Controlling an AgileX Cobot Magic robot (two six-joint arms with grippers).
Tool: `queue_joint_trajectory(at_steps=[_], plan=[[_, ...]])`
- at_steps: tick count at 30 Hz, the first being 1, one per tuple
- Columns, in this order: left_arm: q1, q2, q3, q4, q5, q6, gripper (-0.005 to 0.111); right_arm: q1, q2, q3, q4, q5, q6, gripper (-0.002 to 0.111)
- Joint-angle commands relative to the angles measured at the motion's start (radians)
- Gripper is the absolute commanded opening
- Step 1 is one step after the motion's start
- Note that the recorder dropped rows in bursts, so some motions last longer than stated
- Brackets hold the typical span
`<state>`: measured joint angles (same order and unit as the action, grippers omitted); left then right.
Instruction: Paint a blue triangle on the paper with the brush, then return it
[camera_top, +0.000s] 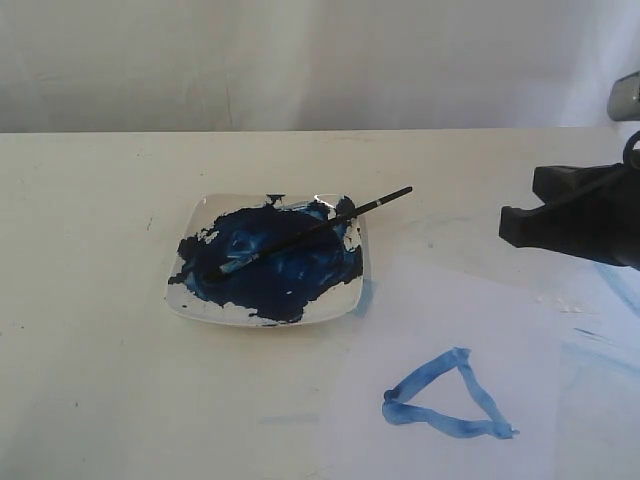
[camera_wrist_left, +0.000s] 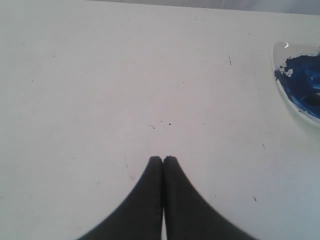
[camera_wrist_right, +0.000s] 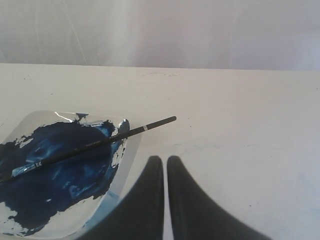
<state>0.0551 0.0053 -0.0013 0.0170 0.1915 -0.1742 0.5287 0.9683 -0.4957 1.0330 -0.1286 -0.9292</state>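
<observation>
Blue triangle (camera_top: 445, 398) complete, a closed outline on the paper (camera_top: 450, 310) by the table's near edge; brush (camera_top: 305, 232) lies across the paint-smeared plate (camera_top: 200, 305) mid-table; right gripper (camera_wrist_right: 163, 161) jaws together, empty, apart from the brush; left gripper (camera_wrist_left: 163, 160) likewise; nothing appears outstanding.

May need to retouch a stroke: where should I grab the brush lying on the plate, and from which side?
Best grip the brush by its bare handle end, which overhangs the plate rim toward the right gripper. Come from above, jaws across the shaft; the bristle end lies in the blue paint.
</observation>
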Motion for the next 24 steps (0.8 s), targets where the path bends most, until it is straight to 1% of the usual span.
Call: queue_joint_trajectory(at_steps=[1,14,17,19,24], plan=[[0.002,-0.005,0.001,0.0,-0.012,-0.009,0.0,-0.002,-0.008,0.008,-0.002,-0.007,-0.01,0.003],[0.002,-0.005,0.001,0.0,-0.012,-0.009,0.0,-0.002,-0.011,0.008,-0.002,-0.003,-0.01,0.003],[0.002,-0.005,0.001,0.0,-0.012,-0.009,0.0,-0.002,-0.022,0.008,-0.032,-0.005,-0.076,0.003],[0.002,-0.005,0.001,0.0,-0.012,-0.009,0.0,-0.002,-0.06,0.008,-0.037,-0.01,-0.121,0.003],[0.002,-0.005,0.001,0.0,-0.012,-0.009,0.0,-0.002,-0.263,0.011,-0.037,0.003,-0.121,0.003]])
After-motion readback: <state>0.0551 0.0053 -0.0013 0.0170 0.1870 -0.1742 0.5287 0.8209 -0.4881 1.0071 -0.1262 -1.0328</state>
